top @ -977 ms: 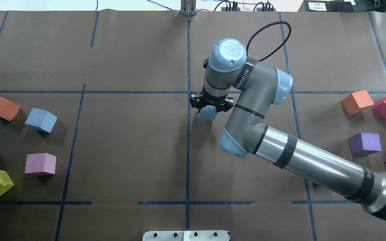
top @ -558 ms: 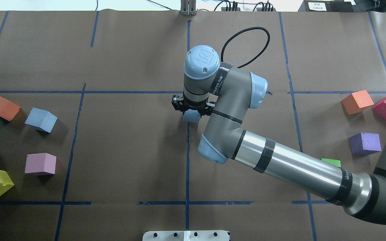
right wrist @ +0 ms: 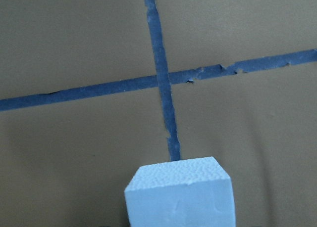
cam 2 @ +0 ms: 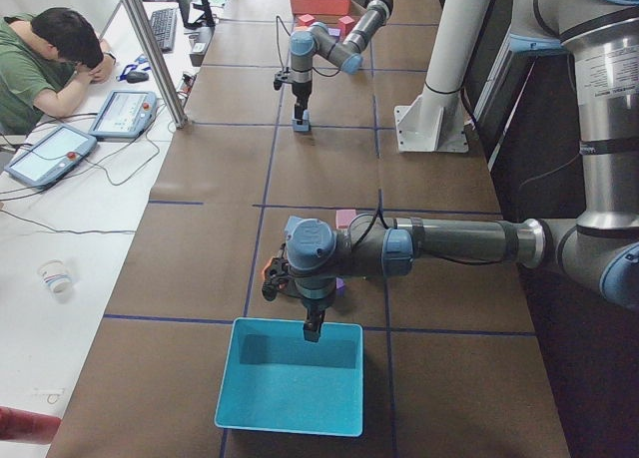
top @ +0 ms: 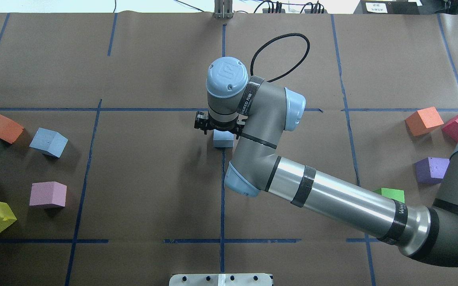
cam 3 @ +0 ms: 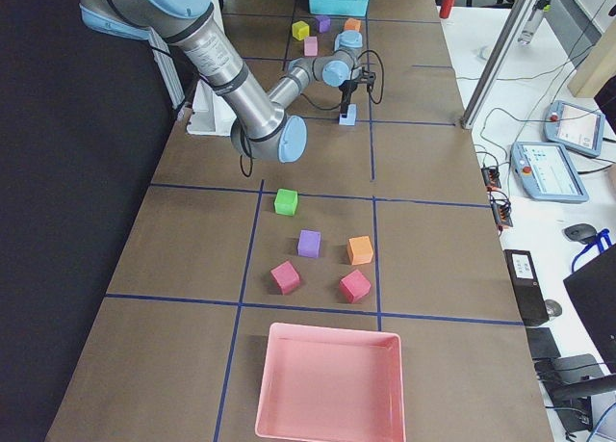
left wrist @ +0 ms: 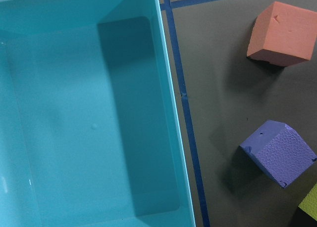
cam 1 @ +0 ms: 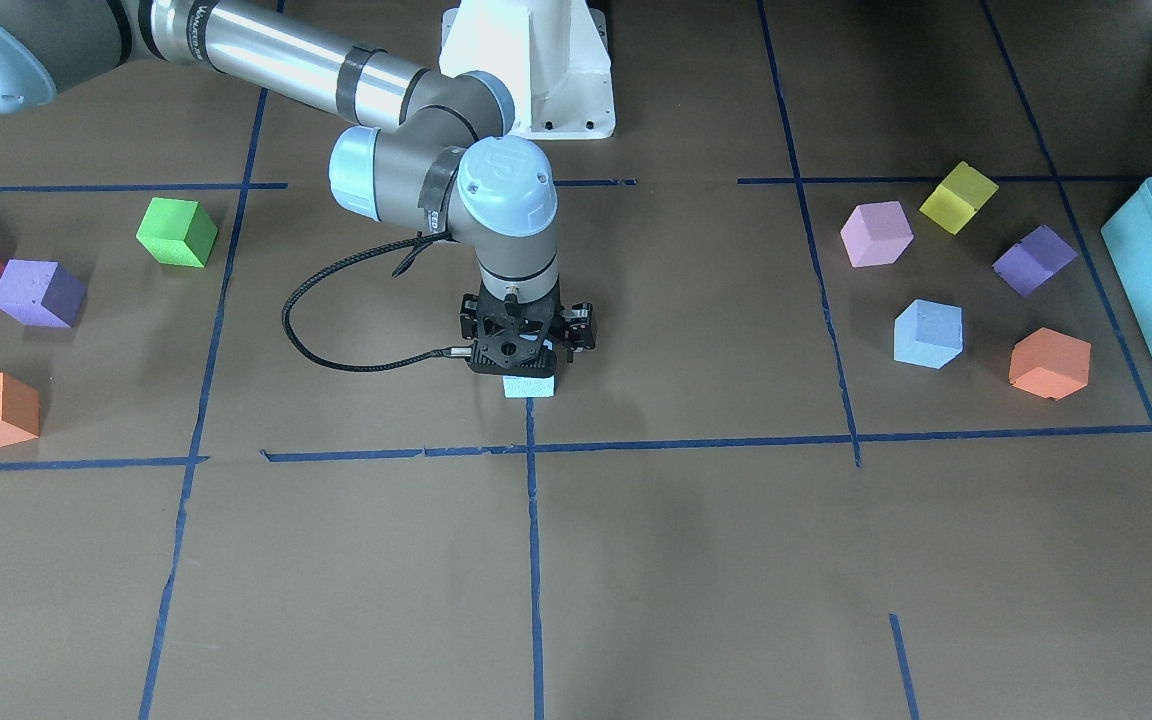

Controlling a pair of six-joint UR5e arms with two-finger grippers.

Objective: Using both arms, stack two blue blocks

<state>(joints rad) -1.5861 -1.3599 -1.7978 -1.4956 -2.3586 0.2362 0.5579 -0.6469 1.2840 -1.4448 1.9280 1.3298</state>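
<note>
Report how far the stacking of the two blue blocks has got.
Done: the first blue block is at the taped centre line. In hand: the right gripper is at this block, which is at or just above the table; I cannot tell which, nor whether it has been let go. Left: the second blue block sits unstacked on the robot's left side, and the left gripper hangs over the teal bin, away from it.

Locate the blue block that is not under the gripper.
In the overhead view the free blue block lies far left, on the robot's left side, just right of the orange cube and above the pink cube.
</note>
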